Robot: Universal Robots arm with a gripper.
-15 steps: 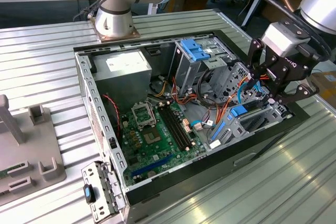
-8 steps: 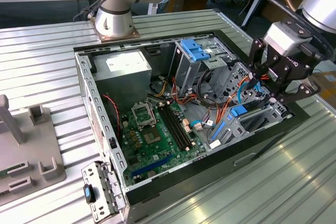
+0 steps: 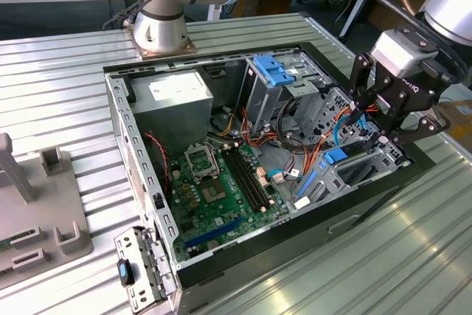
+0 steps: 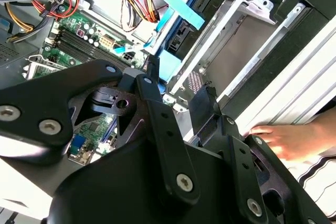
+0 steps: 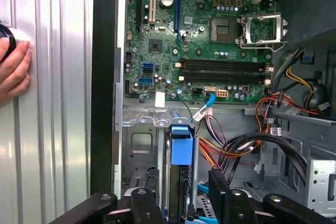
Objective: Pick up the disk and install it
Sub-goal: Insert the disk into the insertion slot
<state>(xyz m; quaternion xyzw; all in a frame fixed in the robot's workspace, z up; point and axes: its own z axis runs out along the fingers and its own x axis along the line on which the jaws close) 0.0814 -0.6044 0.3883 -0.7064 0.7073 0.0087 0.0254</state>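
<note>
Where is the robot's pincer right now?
In the exterior view, the pincer hangs at the exterior view's right, just above the grey drive cage in that corner of the open computer case.

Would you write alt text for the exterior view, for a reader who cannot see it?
The gripper hangs over the drive cage at the exterior view's right end of an open computer case, its green motherboard exposed. The case lies on a ribbed metal table.
</note>
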